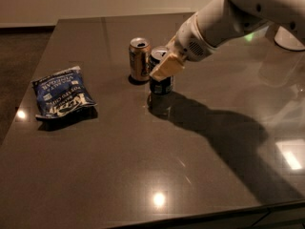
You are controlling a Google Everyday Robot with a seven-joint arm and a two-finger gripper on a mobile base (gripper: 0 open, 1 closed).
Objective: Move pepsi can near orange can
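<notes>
In the camera view, the pepsi can [161,85], a dark navy-blue metal cylinder with a silver top, stands upright just beside the orange can [139,60], an orange-gold metallic drink can with an open silver top; no gap shows between them, so they look close and may be touching. The gripper [164,65] reaches in from the right on a thick white arm [219,23] and sits around the upper half of the pepsi can; one tan finger [167,67] lies across its front and the other is hidden behind, so the fingers appear to be pinching the can. Whether the can's base rests on the dark glossy table [143,171] or hangs just above it, I cannot tell.

By my judgement the task is nearly done: the can is already near its target; what is left is to set it down firmly, let go and pull away without knocking either can.

A crumpled blue foil crisp bag [62,97] lies well apart to the left; nothing stands in the way.
</notes>
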